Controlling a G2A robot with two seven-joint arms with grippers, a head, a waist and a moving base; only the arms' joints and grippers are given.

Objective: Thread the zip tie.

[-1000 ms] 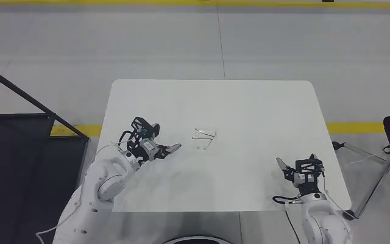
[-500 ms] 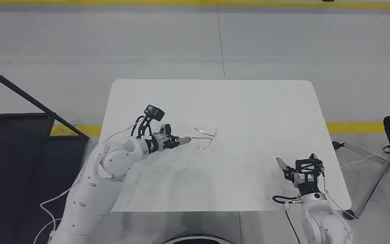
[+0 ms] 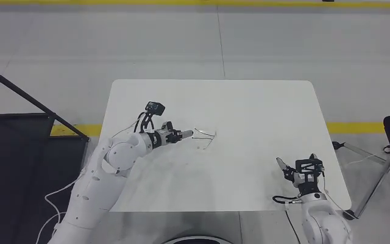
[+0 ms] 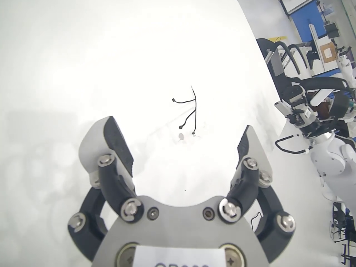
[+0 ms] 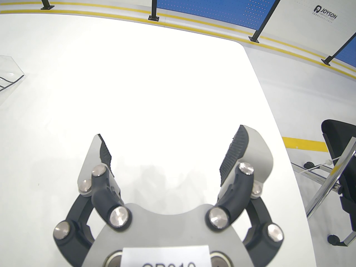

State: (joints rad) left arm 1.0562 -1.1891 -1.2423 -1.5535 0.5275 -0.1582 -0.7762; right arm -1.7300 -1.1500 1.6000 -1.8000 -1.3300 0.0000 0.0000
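Note:
Thin black zip ties [image 3: 204,136] lie in a small tangle near the middle of the white table [image 3: 256,110], on what looks like a clear plastic piece. My left gripper [image 3: 189,132] hovers just left of them, tips almost at their near end. In the left wrist view it [image 4: 180,140] is open, and the zip ties [image 4: 195,101] lie a short way beyond its fingers. My right gripper [image 3: 297,163] stays near the table's front right corner. In its own view it [image 5: 172,137] is open with only bare table between the pads.
A clear plastic edge [image 5: 12,66] with black strands pokes in at the side of the right wrist view. A dark panel [image 3: 24,158] stands left of the table. A black chair [image 5: 340,145] stands off the table's right edge.
My left arm has stretched to the right across the table, bringing its gripper from well left of the zip ties up to them. The right arm has kept still.

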